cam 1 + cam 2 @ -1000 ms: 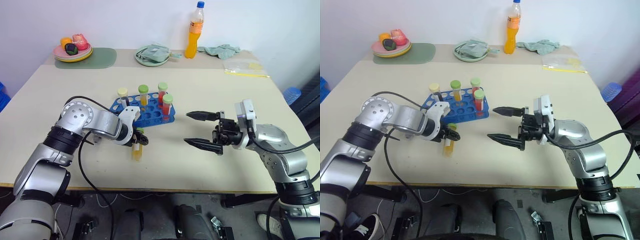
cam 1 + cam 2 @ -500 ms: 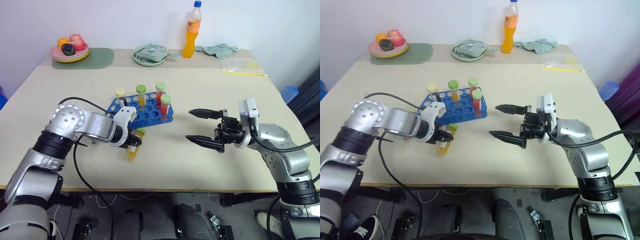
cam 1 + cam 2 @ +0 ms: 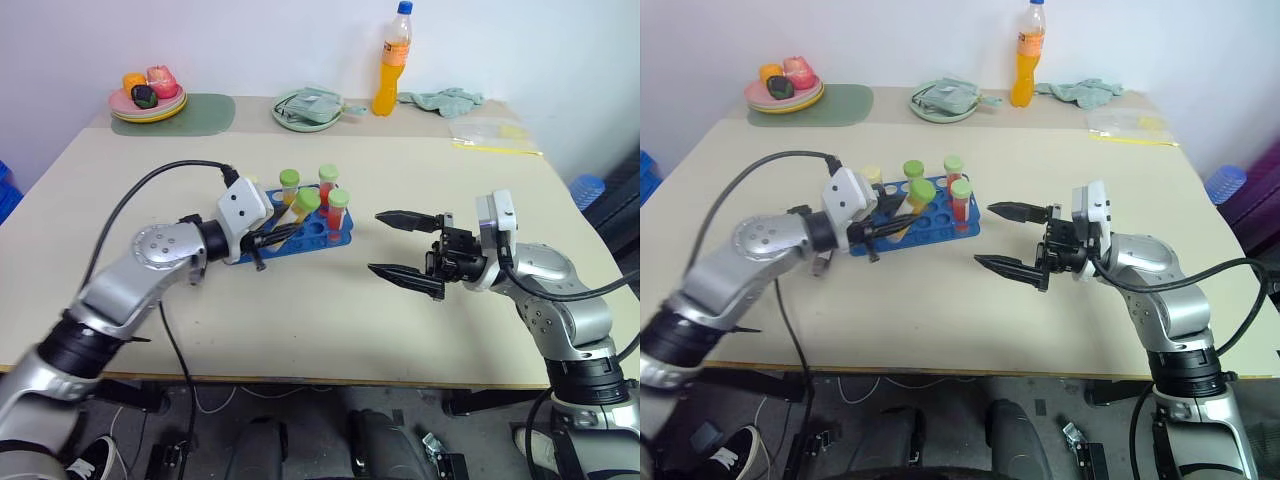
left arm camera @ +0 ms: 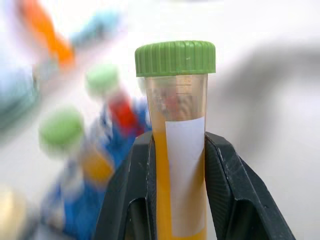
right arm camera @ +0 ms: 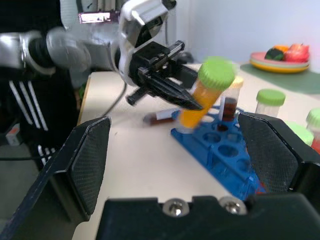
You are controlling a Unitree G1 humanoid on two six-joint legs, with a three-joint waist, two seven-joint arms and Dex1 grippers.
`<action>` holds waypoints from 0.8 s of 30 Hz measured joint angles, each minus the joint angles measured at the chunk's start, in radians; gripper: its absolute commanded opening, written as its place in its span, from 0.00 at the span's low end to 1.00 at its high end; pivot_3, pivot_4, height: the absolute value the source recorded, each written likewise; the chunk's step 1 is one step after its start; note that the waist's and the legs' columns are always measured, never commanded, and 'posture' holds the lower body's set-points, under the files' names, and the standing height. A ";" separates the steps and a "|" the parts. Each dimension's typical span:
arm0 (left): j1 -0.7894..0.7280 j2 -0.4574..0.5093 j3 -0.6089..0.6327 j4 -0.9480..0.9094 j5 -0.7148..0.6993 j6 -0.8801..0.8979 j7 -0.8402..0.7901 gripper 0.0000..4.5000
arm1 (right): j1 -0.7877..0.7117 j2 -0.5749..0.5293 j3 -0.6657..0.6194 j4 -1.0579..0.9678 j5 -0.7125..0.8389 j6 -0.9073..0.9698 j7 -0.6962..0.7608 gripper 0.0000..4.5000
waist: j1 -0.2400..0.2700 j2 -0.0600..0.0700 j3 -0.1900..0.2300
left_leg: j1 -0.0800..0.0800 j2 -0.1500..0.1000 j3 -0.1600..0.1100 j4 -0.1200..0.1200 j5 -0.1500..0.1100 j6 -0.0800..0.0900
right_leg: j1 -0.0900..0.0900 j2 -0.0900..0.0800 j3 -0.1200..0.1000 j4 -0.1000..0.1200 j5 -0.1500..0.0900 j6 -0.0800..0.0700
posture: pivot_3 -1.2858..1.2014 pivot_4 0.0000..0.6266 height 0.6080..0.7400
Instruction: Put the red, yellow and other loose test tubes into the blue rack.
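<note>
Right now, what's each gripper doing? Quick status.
Left gripper: shut on the green-capped plastic test tube of orange-yellow liquid, above the bright blue plastic rack.
Right gripper: open, holding nothing.

Beige table (image 3: 330,330) against a pale wall (image 3: 250,40).
Behind the table, the wall rises plain; dark floor lies beneath the table's near edge.

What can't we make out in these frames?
- Rack: its near left end sits behind the left gripper in both eye views, so the free holes there can't be counted.
- Left wrist view: everything behind the held tube is blurred; the racked tubes' contents are unreadable.
- Loose dark tube on the table: blurred in the right wrist view, partly behind the left gripper; its contents are unclear.
</note>
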 measured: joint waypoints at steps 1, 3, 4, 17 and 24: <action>0.001 -0.034 0.008 0.030 0.035 -0.045 0.008 0.17 | -0.001 0.005 0.001 0.000 -0.001 0.000 -0.007 1.00 | -0.002 0.000 0.000 | 0.000 0.000 0.000 0.000 0.000 0.001 | 0.000 0.000 0.000 0.000 0.002 0.003 | 0.52 0.24 1.00; 0.004 -0.086 0.031 0.086 0.088 -0.121 -0.002 0.17 | -0.003 0.012 0.001 0.000 -0.003 -0.001 -0.018 1.00 | -0.007 0.000 0.000 | 0.000 0.000 0.000 0.000 -0.001 0.002 | 0.000 0.000 0.000 0.000 0.002 0.005 | 0.52 0.24 1.00; 0.007 -0.113 0.041 0.110 0.106 -0.152 -0.012 0.17 | -0.003 0.012 0.001 0.002 -0.006 -0.004 -0.020 1.00 | -0.009 0.000 0.000 | 0.001 0.000 0.000 0.000 -0.001 0.002 | 0.000 0.000 0.000 0.001 0.003 0.005 | 0.52 0.24 1.00; 0.038 -0.283 0.104 0.318 0.247 -0.279 -0.052 0.17 | -0.017 0.003 -0.011 0.041 -0.030 -0.036 -0.019 1.00 | -0.009 0.000 0.000 | 0.003 0.001 0.000 0.000 -0.001 0.002 | 0.000 0.001 0.000 0.004 0.004 0.008 | 0.52 0.24 1.00; 0.050 -0.305 0.116 0.319 0.315 -0.327 -0.054 0.17 | -0.016 -0.013 -0.018 0.041 -0.030 -0.036 -0.021 1.00 | -0.008 0.000 0.000 | 0.003 0.001 0.000 0.000 -0.001 0.002 | 0.001 0.001 0.000 0.004 0.005 0.008 | 0.52 0.24 1.00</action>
